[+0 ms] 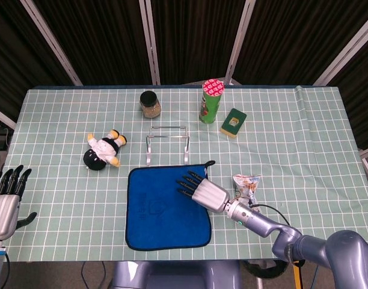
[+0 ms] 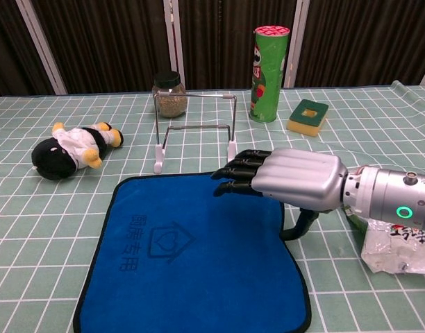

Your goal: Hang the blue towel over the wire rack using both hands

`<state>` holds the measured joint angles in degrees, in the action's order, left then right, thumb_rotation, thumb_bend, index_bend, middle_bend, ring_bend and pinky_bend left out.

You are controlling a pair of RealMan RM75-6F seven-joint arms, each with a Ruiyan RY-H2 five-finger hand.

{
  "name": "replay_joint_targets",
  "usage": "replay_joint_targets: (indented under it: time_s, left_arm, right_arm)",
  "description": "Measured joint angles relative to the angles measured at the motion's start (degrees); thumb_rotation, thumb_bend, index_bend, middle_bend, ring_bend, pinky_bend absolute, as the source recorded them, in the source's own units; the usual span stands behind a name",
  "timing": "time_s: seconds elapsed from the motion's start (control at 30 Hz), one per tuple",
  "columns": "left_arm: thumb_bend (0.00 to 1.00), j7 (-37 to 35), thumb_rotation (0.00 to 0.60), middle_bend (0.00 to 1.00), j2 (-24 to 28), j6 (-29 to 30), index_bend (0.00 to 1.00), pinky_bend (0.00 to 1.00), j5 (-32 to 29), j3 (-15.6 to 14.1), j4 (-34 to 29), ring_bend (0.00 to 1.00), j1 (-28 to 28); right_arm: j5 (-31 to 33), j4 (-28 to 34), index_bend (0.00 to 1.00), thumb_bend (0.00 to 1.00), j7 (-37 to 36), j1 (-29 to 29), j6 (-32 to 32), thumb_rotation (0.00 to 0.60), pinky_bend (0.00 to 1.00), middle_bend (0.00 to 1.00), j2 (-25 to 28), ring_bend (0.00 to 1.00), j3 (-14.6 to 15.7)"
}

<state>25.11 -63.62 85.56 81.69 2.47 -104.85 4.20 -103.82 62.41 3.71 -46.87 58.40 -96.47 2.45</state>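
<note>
Blue towel laid flat near wire rack; right hand held over it, fingers spread, nothing gripped; left hand likewise empty, splayed.

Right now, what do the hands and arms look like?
Both hands: ribbed silver metal backs, black fingers. Right hand joins a silver-grey cylindrical forearm with a glowing green ring light at the wrist. Left hand shows only at the head view's left edge.

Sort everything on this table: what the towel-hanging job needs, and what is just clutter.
Needed: blue towel, wire rack, right hand over the towel, left hand at the table's edge.

Clutter: plush toy, glass jar, green chip can, sponge, crumpled wrapper.
</note>
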Motion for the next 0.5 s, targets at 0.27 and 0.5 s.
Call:
replay_joint_targets:
  time_s: [0.27, 0.5]
  left_arm:
    - [0.00, 0.0, 0.600, 0.00, 0.0, 0.1, 0.00, 0.00, 0.1, -0.1, -0.1, 0.00, 0.0]
    - [0.00, 0.0, 0.600, 0.00, 0.0, 0.1, 0.00, 0.00, 0.0, -0.1, -0.1, 0.00, 0.1]
  right_arm:
    - [1.0, 0.7, 0.19, 0.24, 0.2, -0.3, -0.2, 0.600, 0.00, 0.00, 0.2, 0.00, 0.0]
    - [1.0, 0.5, 0.36, 0.31, -0.1, -0.5, -0.3, 0.600, 0.00, 0.00, -0.2, 0.00, 0.7]
